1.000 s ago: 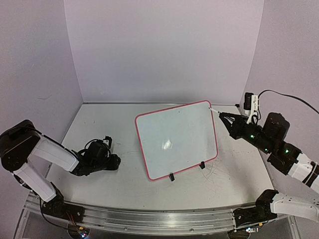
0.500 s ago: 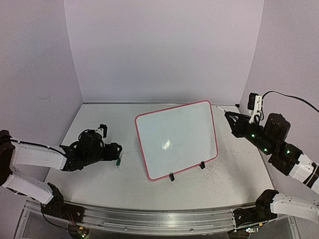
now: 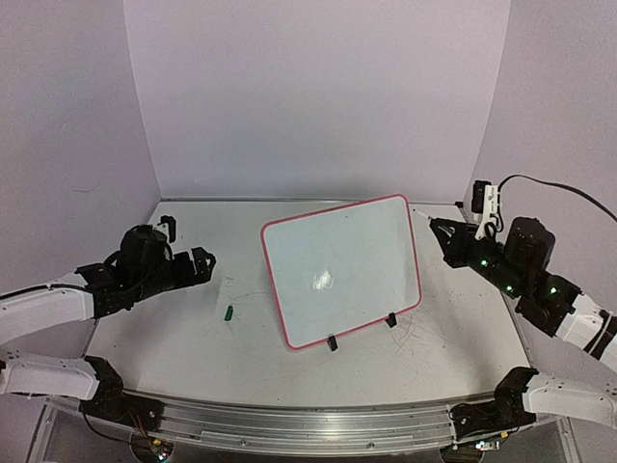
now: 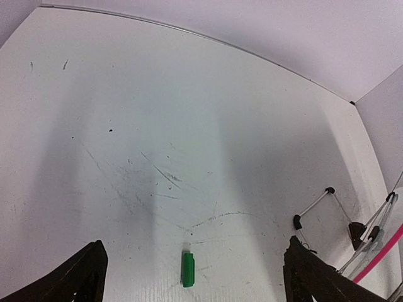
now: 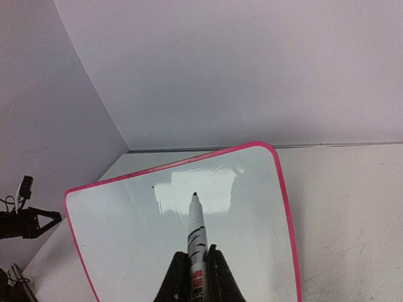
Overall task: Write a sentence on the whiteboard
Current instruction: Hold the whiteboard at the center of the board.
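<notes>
Your table (image 3: 193, 338) carries the whiteboard (image 3: 337, 280), propped at a tilt on 2 black feet (image 3: 332, 342) near the middle. Your left gripper (image 3: 186, 241) hangs spread wide above the table's left side, grasping nothing. Your right gripper (image 5: 196, 253) is clenched on a marker (image 5: 196, 220), its tip at the board's top right corner. A small green cap (image 4: 187, 269) lies on the table beneath the left gripper.

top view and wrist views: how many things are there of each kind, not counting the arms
whiteboard: 1
marker: 1
green cap: 1
total: 3
</notes>
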Tool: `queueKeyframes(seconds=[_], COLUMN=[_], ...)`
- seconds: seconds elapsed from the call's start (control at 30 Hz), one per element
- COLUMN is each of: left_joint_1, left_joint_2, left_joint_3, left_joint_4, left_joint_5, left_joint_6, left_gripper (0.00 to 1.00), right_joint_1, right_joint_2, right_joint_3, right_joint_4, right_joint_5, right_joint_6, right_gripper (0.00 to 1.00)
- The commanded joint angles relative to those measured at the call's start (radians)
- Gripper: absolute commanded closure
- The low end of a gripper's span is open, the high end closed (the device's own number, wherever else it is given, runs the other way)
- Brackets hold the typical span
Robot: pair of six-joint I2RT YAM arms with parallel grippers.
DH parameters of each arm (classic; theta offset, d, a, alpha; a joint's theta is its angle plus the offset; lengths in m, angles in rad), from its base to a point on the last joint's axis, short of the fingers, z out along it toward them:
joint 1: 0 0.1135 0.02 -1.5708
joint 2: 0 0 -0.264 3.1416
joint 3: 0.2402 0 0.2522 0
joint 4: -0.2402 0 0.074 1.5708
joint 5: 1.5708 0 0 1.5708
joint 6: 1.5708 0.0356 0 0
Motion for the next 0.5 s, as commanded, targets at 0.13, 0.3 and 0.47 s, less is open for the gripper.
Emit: queueKeyframes(seconds=[0.13,0.3,0.47], left_joint_1=[0.016,0.02,0.019], left_joint_2=[-0.115,-0.062,0.002], left_joint_3=[0.004,-0.046,-0.076], left_joint_4=[0.134,0.342,0.51], left_joint_5=[0.186,0.388,0.47], left_joint_6=[0.033,0.045,0.054], left_gripper=[0.01,0.02,0.04], right_joint_1=[-0.001,0.002,0.06], right_joint_2=[0.07,0.148,0.252], right_joint_3=[0.131,0.187,0.256], right_joint_4=[-0.063,-0.075,-0.082], right_joint_5=[-0.019,-0.105,-0.184], right_joint_6=[-0.136,-0.177,-0.234], right_gripper=[1.0,1.0,1.0])
